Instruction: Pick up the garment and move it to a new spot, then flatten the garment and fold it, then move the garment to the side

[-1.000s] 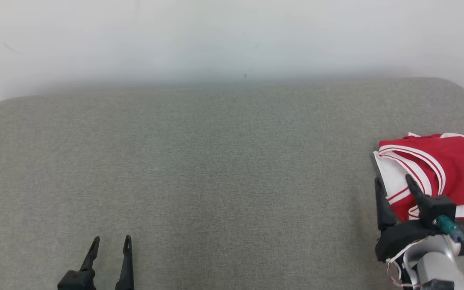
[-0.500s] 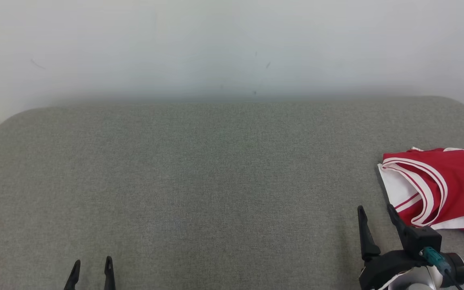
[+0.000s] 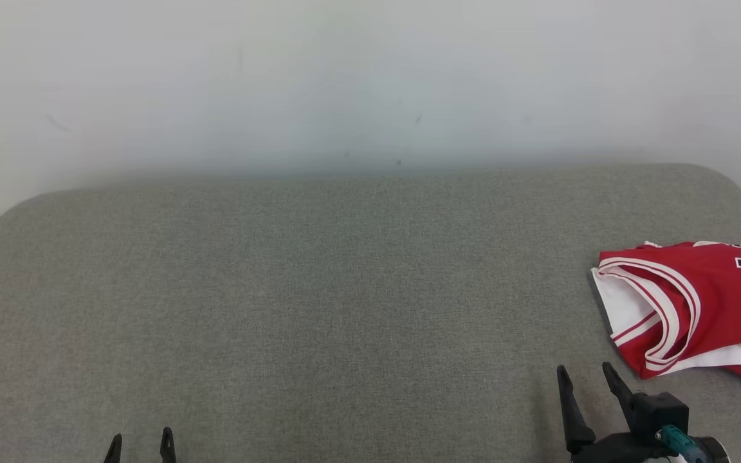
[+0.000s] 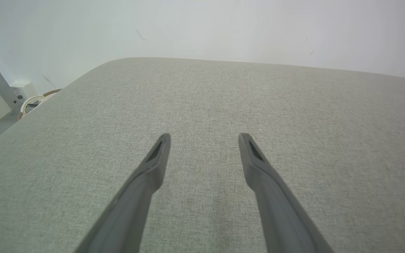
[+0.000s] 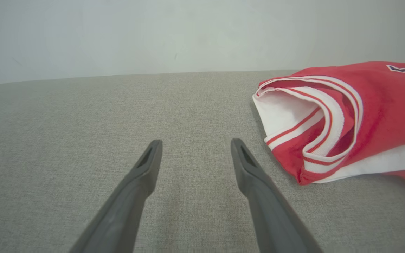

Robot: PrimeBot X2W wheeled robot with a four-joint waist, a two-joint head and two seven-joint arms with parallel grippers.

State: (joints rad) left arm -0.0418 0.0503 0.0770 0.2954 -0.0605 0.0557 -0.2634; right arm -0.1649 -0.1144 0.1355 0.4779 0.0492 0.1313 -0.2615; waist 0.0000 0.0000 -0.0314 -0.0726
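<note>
The folded red-and-white jersey (image 3: 711, 302) lay at the frame's right edge on the grey cushion (image 3: 345, 289), with the left gripper (image 3: 141, 437) and right gripper (image 3: 584, 373) open and empty along the bottom, so the move-aside step looked done, leaving only to keep clear.

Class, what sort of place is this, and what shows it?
Probably an indoor garment-folding station: a broad grey fabric-covered padded surface against a plain white wall, with a folded red-and-white sports jersey lying near its right edge.
</note>
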